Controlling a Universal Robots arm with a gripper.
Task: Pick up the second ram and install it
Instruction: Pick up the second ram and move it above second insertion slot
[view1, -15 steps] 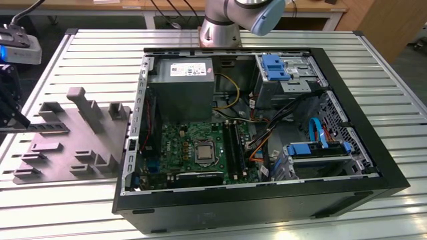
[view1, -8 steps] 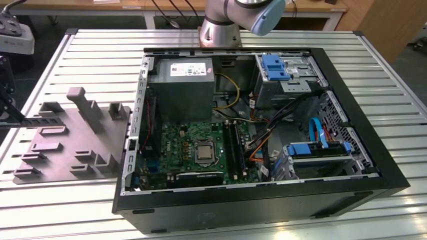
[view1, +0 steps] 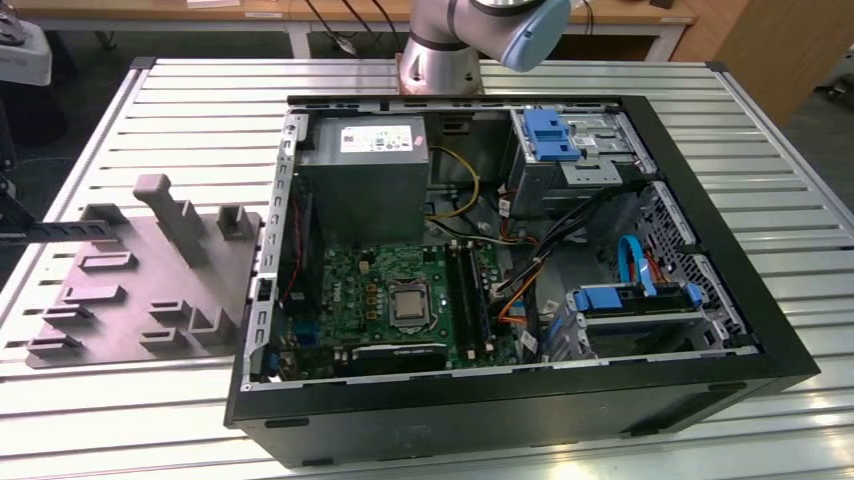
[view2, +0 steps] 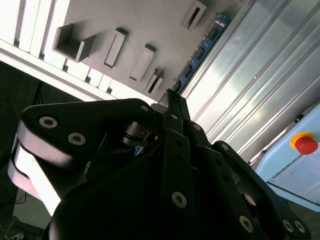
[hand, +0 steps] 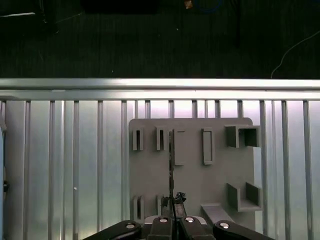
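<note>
The second ram (view2: 202, 50) is a thin blue board with dark chips, and one end sits between the fingertips of my gripper (view2: 172, 97), which is shut on it. In the first wrist view the ram (hand: 171, 160) shows edge-on as a thin dark line over the grey holder plate (hand: 220, 170), running from the gripper (hand: 172, 202) between two of the plate's slots. In the exterior view the ram (view1: 67, 233) reaches in from the view's left edge, where the gripper (view1: 8, 228) is, over the plate (view1: 134, 300). Whether it touches the plate I cannot tell.
The open computer case (view1: 534, 400) lies at the exterior view's right of the plate, with black slot rails (view1: 470, 290) beside the processor socket (view1: 404, 300). Inside are a grey power supply (view1: 360, 190) and blue brackets (view1: 554, 135). One tall post rises from the plate. A red button (view2: 306, 144) is nearby.
</note>
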